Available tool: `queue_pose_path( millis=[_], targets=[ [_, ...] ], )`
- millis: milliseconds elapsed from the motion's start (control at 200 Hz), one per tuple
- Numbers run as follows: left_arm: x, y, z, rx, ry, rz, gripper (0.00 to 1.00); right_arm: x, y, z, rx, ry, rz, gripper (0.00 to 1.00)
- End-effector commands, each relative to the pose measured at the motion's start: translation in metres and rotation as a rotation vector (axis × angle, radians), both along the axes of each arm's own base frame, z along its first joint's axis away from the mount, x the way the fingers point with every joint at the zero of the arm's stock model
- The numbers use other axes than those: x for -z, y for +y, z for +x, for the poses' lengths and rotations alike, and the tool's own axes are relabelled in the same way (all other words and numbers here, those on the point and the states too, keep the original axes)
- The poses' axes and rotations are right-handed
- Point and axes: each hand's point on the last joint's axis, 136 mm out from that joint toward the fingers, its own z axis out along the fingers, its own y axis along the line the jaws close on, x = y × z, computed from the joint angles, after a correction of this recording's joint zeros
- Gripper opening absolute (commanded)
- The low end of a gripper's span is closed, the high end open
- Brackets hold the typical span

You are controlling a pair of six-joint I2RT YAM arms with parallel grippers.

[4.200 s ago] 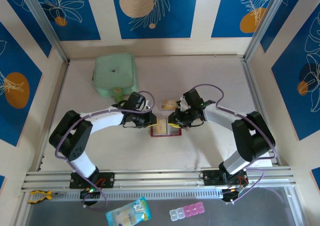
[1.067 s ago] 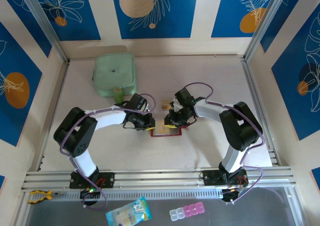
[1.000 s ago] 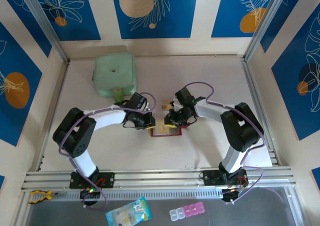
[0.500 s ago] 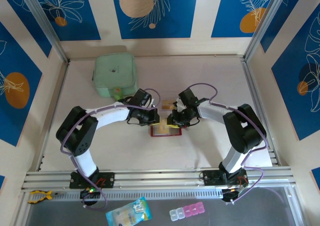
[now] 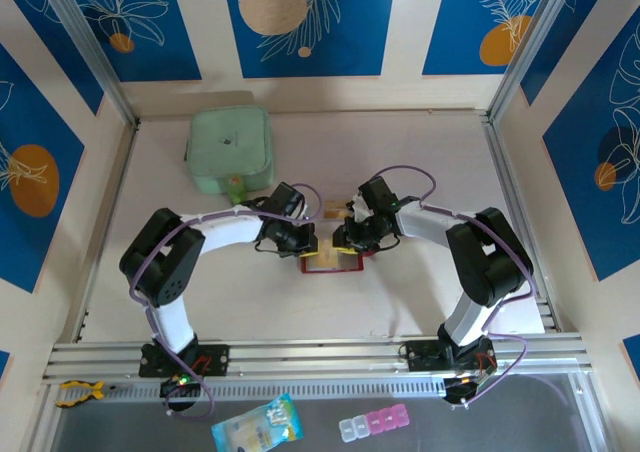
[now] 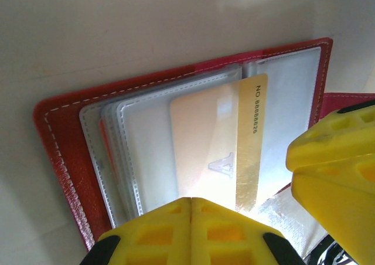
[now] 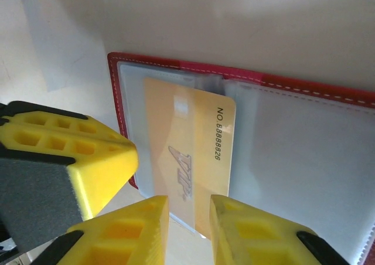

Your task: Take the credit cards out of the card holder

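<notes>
Gold-orange plastic card (image 7: 187, 142) is jutting lengthwise from the dark red leather wallet (image 6: 58, 148) toward narrowly parted right fingers (image 7: 140, 224); left fingers (image 6: 158, 233) closed.

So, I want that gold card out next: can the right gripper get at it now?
Probably yes: the gold card pokes out of its sleeve, bare at the right gripper's parted jaws.

The left pincer (image 5: 306, 240) has stayed at the holder's left edge, and its jaws have closed together. The left elbow (image 5: 160, 257) has swung inward, and the right pincer (image 5: 345, 240) has kept its jaws parted.
</notes>
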Motion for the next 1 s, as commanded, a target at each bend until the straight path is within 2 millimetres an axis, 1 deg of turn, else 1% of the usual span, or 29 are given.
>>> queue_pose_path(
  millis=[0, 65, 155, 425, 600, 730, 990],
  targets=[
    [0.016, 0.005, -0.012, 0.023, 0.040, 0.033, 0.02, 0.004, 0.002, -0.007, -0.023, 0.018, 0.035, 0.27],
    [0.020, 0.007, -0.013, 0.021, 0.046, 0.046, 0.02, 0.004, 0.002, -0.007, -0.030, 0.008, 0.042, 0.27],
    [0.022, 0.009, -0.014, 0.021, 0.050, 0.056, 0.02, 0.009, 0.001, -0.007, -0.036, 0.008, 0.032, 0.27],
    [0.023, 0.011, -0.015, 0.020, 0.054, 0.067, 0.02, 0.023, -0.001, -0.010, -0.041, 0.018, 0.025, 0.26],
    [0.023, 0.011, -0.015, 0.021, 0.053, 0.068, 0.02, 0.027, 0.000, -0.011, -0.045, 0.027, 0.031, 0.26],
    [0.022, 0.011, -0.015, 0.020, 0.052, 0.068, 0.02, 0.025, 0.003, -0.013, -0.052, 0.024, 0.057, 0.25],
    [0.023, 0.012, -0.016, 0.021, 0.053, 0.070, 0.02, 0.020, 0.006, -0.012, -0.054, 0.012, 0.085, 0.19]
  ],
)
